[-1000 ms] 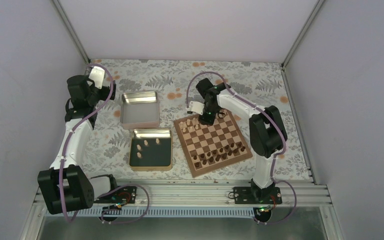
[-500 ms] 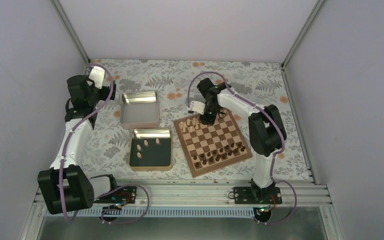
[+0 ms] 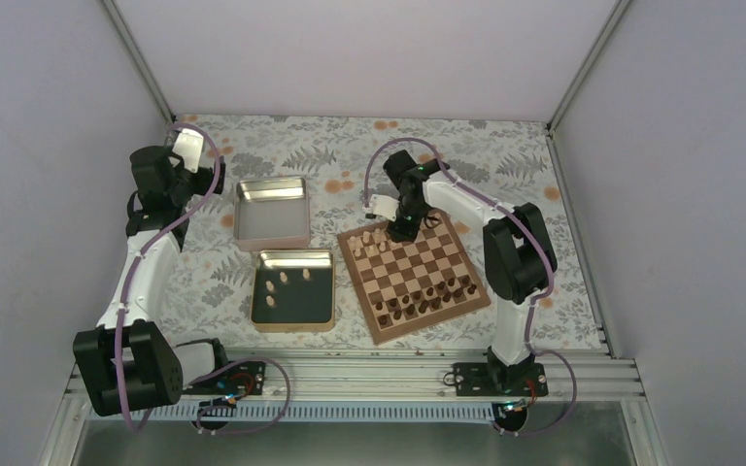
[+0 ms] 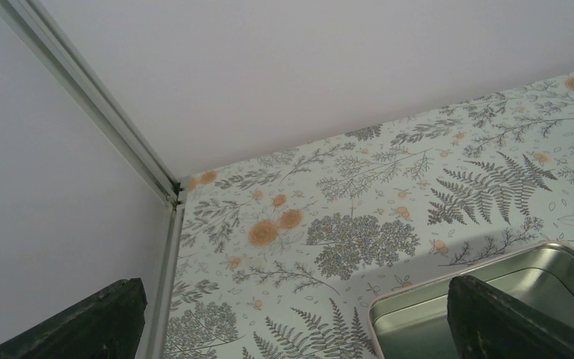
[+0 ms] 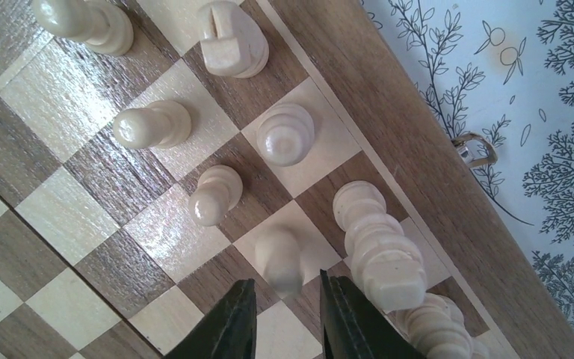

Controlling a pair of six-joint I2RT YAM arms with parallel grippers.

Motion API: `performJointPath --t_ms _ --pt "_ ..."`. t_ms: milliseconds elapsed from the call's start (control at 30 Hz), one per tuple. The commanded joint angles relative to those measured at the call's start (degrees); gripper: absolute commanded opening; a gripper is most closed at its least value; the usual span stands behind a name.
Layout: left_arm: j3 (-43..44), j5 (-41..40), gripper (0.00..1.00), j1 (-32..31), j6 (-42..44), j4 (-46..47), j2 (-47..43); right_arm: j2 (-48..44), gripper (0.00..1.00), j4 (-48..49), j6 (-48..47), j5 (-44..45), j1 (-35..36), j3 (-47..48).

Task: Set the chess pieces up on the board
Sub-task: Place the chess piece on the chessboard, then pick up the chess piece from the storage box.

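Right tool (image 5: pixel 288 283) straddles a pale pawn (image 5: pixel 278 254); whether it touches is unclear

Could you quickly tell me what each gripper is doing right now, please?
Left gripper: open, empty.
Right gripper: open, astride a pale pawn standing on the board.

We see white link shells and black joint housings on both the left arm (image 3: pixel 141 277), at the overhead frame's left, and the right arm (image 3: pixel 461 204), right of centre. A lilac cable loops along each. The right gripper (image 5: pixel 288 284) has dark fingers (image 5: pixel 228 325), seemingly matt and grainy.
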Motion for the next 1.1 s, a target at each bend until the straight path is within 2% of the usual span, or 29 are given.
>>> performJointPath --t_ms 0,333,533,733,900,1067 --pt "0.2 0.9 1.0 0.4 0.1 0.9 -0.3 0.8 0.26 -1.4 -0.4 -1.1 -0.4 2.1" --pt "0.2 0.9 1.0 0.4 0.1 0.9 -0.5 -1.0 0.26 -4.9 0.5 -1.8 0.6 4.6" --pt "0.3 1.1 1.0 0.4 0.1 0.9 -0.6 -3.2 0.27 -9.1 1.4 -3.7 8.9 10.1" --pt "0.3 1.0 1.0 0.4 0.2 0.7 -0.9 0.1 0.28 -10.9 2.1 -6.8 19.2 19.7" --pt "0.3 0.9 1.0 0.4 0.0 0.6 -1.2 4.5 0.28 -6.3 1.1 -6.9 25.1 22.2" --pt "0.2 0.6 1.0 0.4 0.2 0.7 -1.4 9.7 0.3 -2.2 -0.2 -4.7 27.4 22.9"
